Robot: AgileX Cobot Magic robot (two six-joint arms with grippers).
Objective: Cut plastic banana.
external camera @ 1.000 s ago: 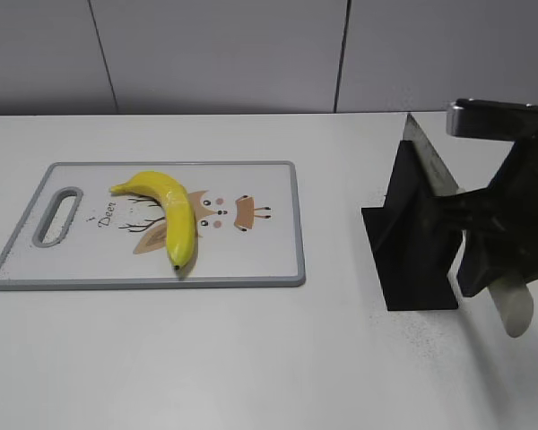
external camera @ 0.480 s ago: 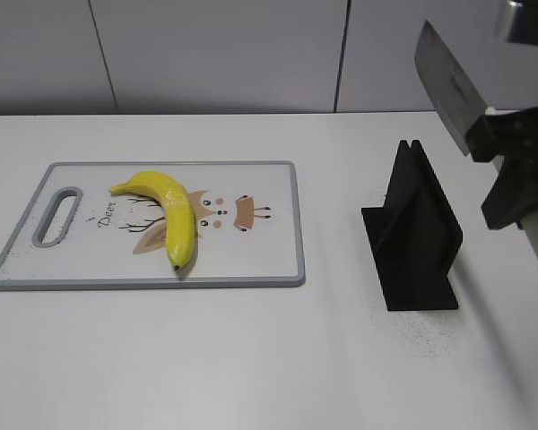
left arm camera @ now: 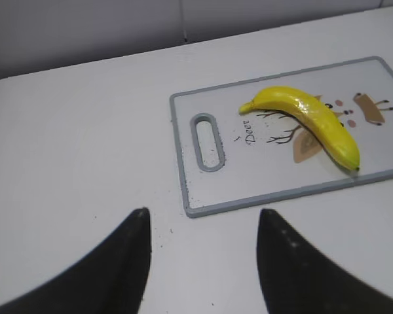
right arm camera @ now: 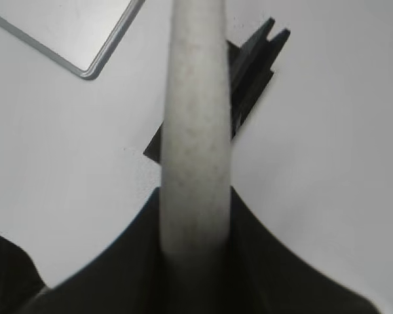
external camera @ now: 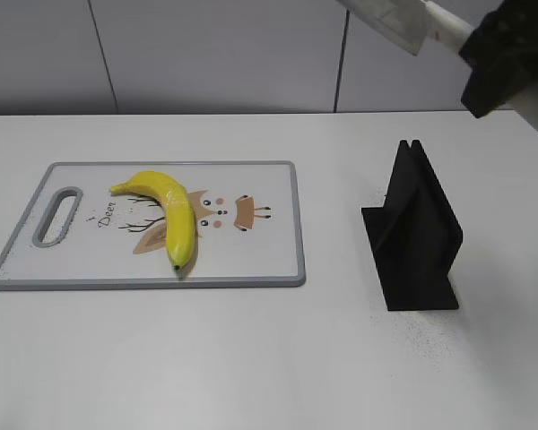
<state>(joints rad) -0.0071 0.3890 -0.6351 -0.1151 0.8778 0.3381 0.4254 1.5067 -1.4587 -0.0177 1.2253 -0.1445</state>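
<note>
The right pincer point(external camera: 507, 58) is clamped on the pale handle of a knife point(external camera: 403, 20), high in the upper right corner of the exterior view, well above the worktop point(external camera: 269, 358). In the right wrist view the handle point(right arm camera: 195, 124) runs straight up the middle of the frame between the dark fingers point(right arm camera: 262, 261), which press against it on both sides. The blade points up and to the left in the exterior view and is partly cut off by the top edge.

Below the right pincer stands a black knife stand point(external camera: 414, 235), upright on the worktop, with a narrow slot along its top edge. The right wrist view shows the same stand point(right arm camera: 252, 62) behind the handle.

The left pincer point(left arm camera: 203, 261) is open, its two dark fingers point(left arm camera: 128, 261) spread apart over bare worktop at the bottom of the left wrist view, holding nothing.

Beyond the left pincer lies a white cutting board point(external camera: 269, 260) with a grey rim, a handle slot at its left end and a deer drawing on its face. The plastic banana point(external camera: 169, 218) lies about the middle of the board, across the drawing, stem end toward the handle slot and dark tip toward the board's near edge. It is whole, and well apart from both pincers.
</note>
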